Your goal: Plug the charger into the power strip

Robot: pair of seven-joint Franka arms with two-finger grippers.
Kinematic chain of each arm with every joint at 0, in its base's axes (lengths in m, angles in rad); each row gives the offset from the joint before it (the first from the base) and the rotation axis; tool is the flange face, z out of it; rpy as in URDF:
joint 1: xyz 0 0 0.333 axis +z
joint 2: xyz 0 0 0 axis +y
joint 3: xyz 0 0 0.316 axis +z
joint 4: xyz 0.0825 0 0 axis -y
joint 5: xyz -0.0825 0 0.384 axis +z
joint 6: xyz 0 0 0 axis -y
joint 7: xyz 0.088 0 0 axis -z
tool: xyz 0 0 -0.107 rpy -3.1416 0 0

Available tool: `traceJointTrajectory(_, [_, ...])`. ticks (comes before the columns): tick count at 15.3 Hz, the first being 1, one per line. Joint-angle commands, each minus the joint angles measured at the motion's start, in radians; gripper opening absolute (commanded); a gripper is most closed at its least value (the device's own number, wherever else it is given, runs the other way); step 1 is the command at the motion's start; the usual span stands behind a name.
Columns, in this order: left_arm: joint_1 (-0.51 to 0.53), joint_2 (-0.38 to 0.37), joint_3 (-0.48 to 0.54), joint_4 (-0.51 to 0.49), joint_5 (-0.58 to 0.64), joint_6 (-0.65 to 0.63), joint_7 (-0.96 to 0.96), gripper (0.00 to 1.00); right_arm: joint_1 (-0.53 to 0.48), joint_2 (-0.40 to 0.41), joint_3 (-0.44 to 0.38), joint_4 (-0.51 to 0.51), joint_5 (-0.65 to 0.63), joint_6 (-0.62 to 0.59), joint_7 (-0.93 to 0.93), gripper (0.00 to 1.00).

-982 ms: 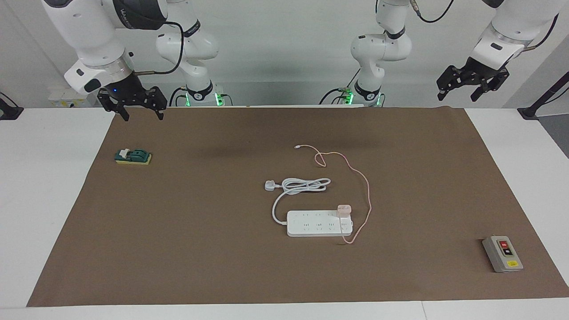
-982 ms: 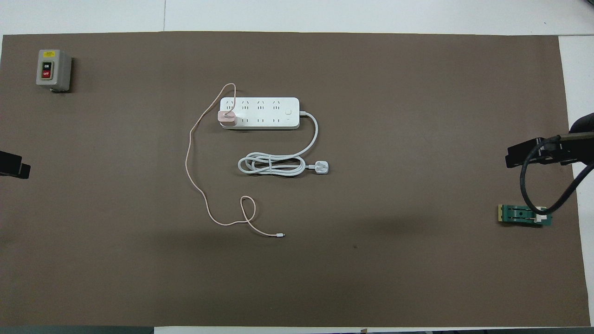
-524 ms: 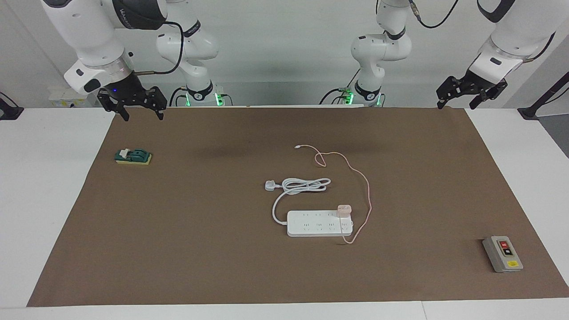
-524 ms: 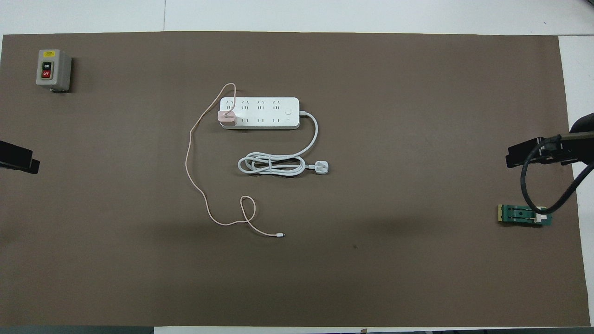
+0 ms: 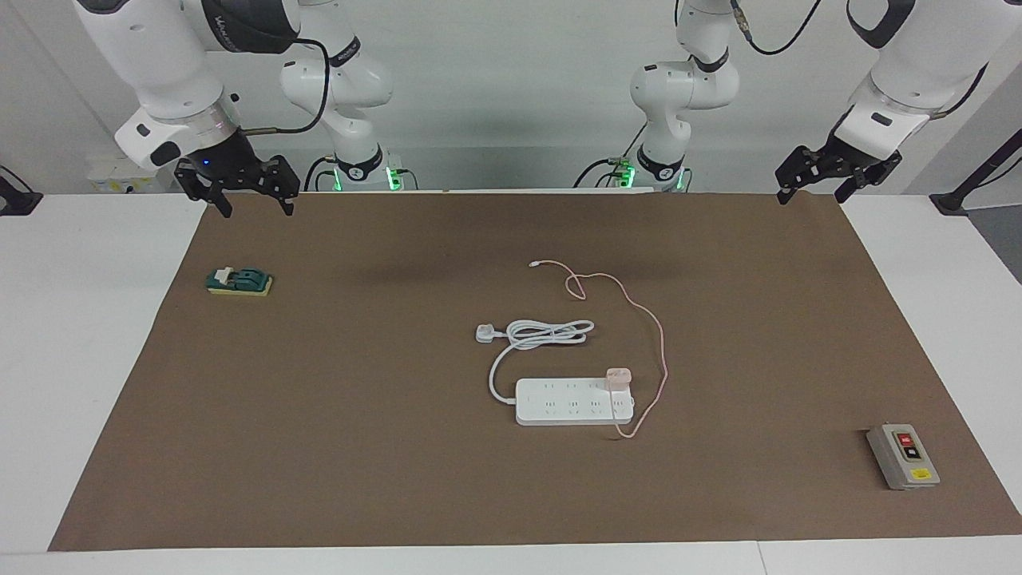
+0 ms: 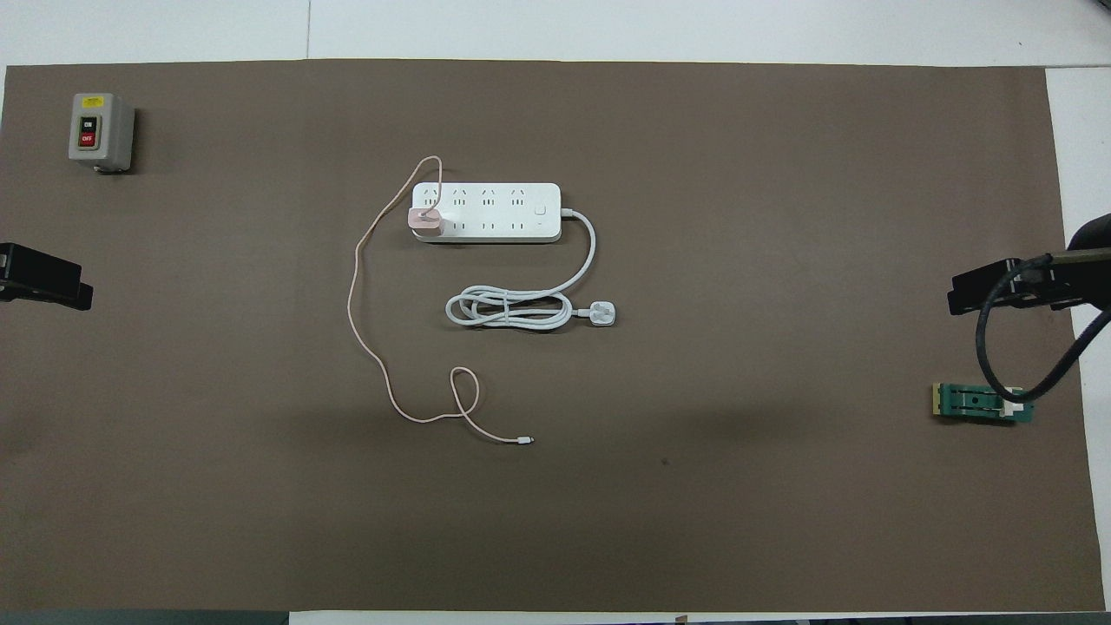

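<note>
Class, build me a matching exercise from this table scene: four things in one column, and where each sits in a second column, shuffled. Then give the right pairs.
Things
1. charger
2. white three-pin plug
3. grey button box
4. green switch block

Places
A. under the right pincer, at the right arm's end
B. on the power strip, at its end toward the left arm
C. on the mat beside the coiled white cord
D. toward the left arm's end, farther from the robots than the strip

Pairs: 1-B, 2-C, 3-D, 4-A

A robotics lab: four white robot arms [image 5: 176, 88] bolted by a brown-matted table [image 5: 319, 447] against bare walls.
</note>
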Motion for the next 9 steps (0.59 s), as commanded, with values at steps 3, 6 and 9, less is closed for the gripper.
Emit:
traceJointTrajectory(3, [0.024, -0.016, -0.010, -0.015, -0.010, 0.057, -0.012, 1.00, -0.012, -0.013, 0.001, -0.005, 0.021, -0.013, -0.026, 1.00])
traceJointTrajectory(6, [0.024, -0.016, -0.010, -0.018, -0.013, 0.062, -0.008, 1.00, -0.012, -0.013, 0.001, -0.005, 0.019, -0.013, -0.026, 1.00])
traceJointTrajectory(9, [0.023, -0.018, -0.012, -0.018, -0.015, 0.059, -0.009, 1.00, -0.012, -0.013, 0.001, -0.005, 0.019, -0.013, -0.026, 1.00])
